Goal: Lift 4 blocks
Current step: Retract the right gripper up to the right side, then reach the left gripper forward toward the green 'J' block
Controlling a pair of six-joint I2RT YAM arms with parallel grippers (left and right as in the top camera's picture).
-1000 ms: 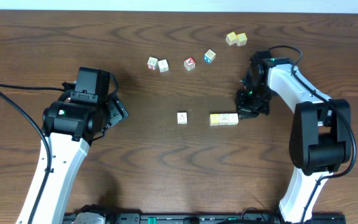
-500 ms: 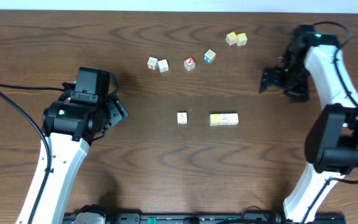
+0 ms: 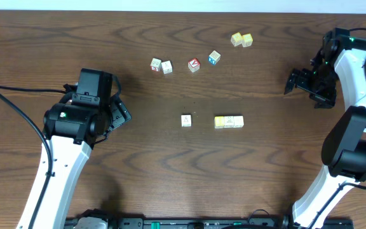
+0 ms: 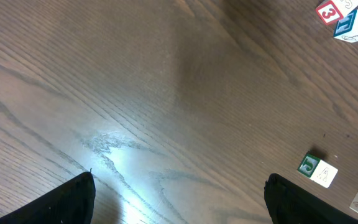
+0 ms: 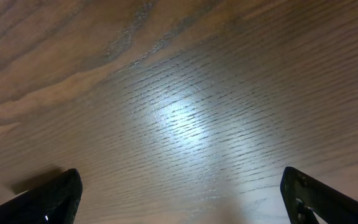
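Note:
Four small letter blocks lie on the table mid-scene. A white-topped one (image 3: pixel 186 120) sits alone. To its right, a yellow-topped block (image 3: pixel 219 121) and two white-topped ones (image 3: pixel 229 121) (image 3: pixel 238 121) touch in a row. My left gripper (image 3: pixel 121 112) (image 4: pixel 180 186) is open over bare wood, well left of them. A white-topped cube with a green side (image 4: pixel 319 170) shows just above its right finger. My right gripper (image 3: pixel 306 89) (image 5: pixel 180 186) is open and empty, far right of the row, with only table between its fingers.
At the back stand other cubes: a pair (image 3: pixel 161 65), a red-faced cube (image 3: pixel 194 64) (image 4: pixel 328 11), a blue-faced one (image 3: pixel 214 58) (image 4: pixel 352 26) and a pale yellow pair (image 3: pixel 241 39). The table's far edge runs along the top.
My right gripper was shut at the right end of the block row; it has opened and swung up and right, away from the blocks. The left arm and all blocks stay put.

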